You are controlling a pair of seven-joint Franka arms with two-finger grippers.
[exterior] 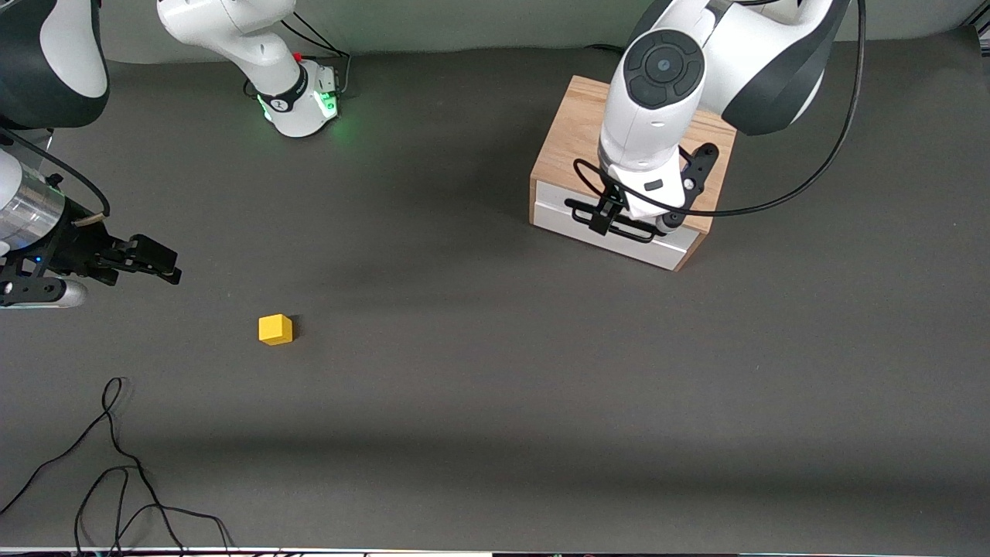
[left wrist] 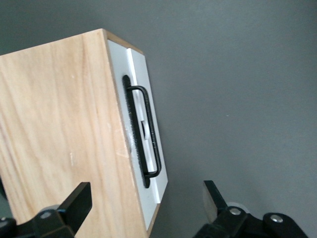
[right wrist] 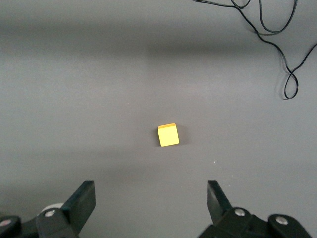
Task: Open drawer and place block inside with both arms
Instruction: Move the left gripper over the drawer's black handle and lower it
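Observation:
The light-wood box (exterior: 576,135) stands toward the left arm's end of the table. Its drawer (exterior: 553,207) is shut, white front facing the front camera, black wire handle (left wrist: 150,133) across it. My left gripper (exterior: 626,224) hangs open just above the box's front edge and the handle, touching nothing. In the left wrist view (left wrist: 147,203) one finger is over the box top (left wrist: 54,129) and the other over the table. The yellow block (exterior: 275,329) lies on the table toward the right arm's end. My right gripper (exterior: 172,271) is open and empty above the table beside the block (right wrist: 168,135).
A loose black cable (exterior: 116,464) lies near the front edge at the right arm's end and also shows in the right wrist view (right wrist: 290,74). The right arm's green-lit base (exterior: 305,104) stands at the back. Dark mat lies between block and box.

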